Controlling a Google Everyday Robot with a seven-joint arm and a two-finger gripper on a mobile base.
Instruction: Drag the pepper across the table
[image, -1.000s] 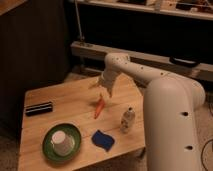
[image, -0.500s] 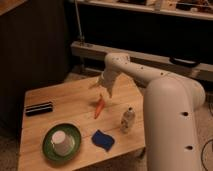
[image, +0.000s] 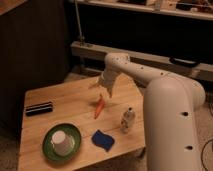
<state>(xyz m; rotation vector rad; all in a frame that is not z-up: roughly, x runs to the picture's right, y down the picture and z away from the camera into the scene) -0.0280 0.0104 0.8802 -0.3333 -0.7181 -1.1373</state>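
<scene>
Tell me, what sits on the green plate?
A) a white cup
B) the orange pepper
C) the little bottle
A: the white cup sits on the green plate; the pepper lies mid-table right by the gripper, and the bottle stands off the plate.

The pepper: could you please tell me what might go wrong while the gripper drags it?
The gripper sits at the far end of the pepper, so the pepper may pivot or slip free instead of sliding. The small bottle stands upright close beside it; a drag that way could topple it. The blue sponge in front could snag it.
</scene>
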